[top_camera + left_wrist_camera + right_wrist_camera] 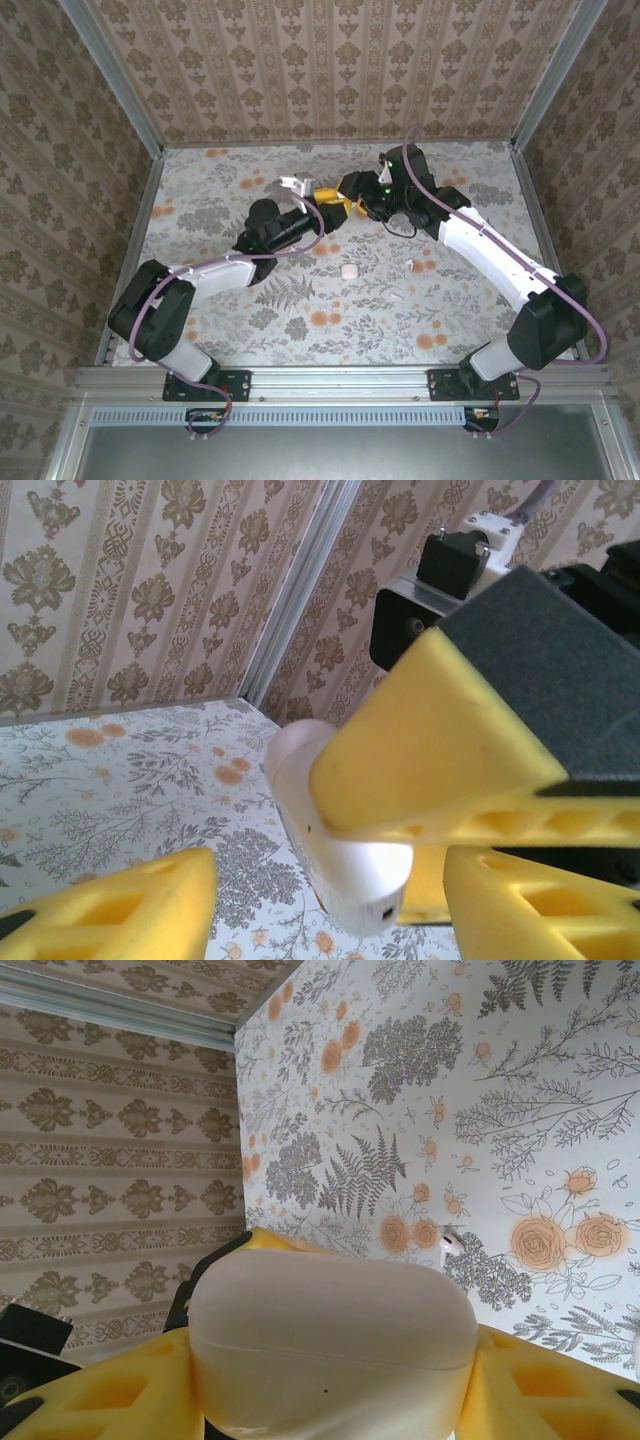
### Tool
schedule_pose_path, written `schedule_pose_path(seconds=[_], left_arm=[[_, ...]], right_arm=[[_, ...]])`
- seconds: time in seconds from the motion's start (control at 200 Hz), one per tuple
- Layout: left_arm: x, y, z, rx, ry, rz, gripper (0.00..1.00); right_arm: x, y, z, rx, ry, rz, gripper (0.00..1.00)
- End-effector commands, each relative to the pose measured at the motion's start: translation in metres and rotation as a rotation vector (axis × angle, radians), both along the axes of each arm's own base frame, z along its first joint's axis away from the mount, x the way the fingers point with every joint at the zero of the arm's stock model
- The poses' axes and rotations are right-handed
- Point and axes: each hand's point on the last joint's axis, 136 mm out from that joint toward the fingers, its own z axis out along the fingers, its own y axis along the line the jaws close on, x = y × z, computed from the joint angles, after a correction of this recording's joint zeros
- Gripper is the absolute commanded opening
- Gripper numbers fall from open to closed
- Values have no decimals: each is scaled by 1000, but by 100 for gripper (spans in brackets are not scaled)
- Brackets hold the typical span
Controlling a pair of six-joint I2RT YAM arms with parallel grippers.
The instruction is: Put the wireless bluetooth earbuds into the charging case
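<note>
My right gripper (353,193) (330,1395) is shut on a white charging case (330,1330), lid closed, holding it above the table's far middle. The left gripper (328,203) (335,920) meets it there. It is open, and its yellow fingers (130,910) straddle the case's lower end (345,875) with a gap on each side. The right gripper's finger (440,740) covers much of the case in the left wrist view. One tiny white earbud (449,1246) (410,265) lies on the floral table, and another earbud (397,296) lies nearer the front.
A second white rounded-square case (349,270) lies on the table in front of both grippers. Patterned walls with metal rails (335,140) close the table in at the back and sides. Both arms slope in from the near edge.
</note>
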Motion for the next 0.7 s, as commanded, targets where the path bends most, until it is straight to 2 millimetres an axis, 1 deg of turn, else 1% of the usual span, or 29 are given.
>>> schedule_pose_path(seconds=[0.0,0.155,0.21,0.245,0.33,0.38,0.515,0.585,0.63,0.675,0.695], left_arm=[[-3,-7,17,-48,-28,-35,58],[-1,-9,20,-60,-24,-42,56],[-1,-10,21,-63,-23,-44,52],[0,-10,22,-66,-25,-43,49],[0,-9,24,-71,-24,-41,38],[0,-9,24,-74,-20,-43,30],[-1,-8,27,-85,-10,-50,12],[-1,-7,28,-89,-2,-51,8],[-1,-5,29,-94,1,-48,7],[0,-2,29,-98,10,-44,6],[0,0,30,-102,15,-40,5]], right_arm=[[-10,5,11,38,-15,19,48],[-13,7,13,43,-16,24,49],[-13,8,13,44,-17,26,49],[-13,8,12,43,-17,24,49],[-14,6,12,40,-20,21,49],[-14,6,13,37,-23,19,50],[-14,4,13,35,-42,17,53],[-14,5,18,40,-65,25,58],[-14,3,23,43,-84,30,63],[-13,0,30,44,-115,33,66],[-11,-1,31,38,-127,33,67]])
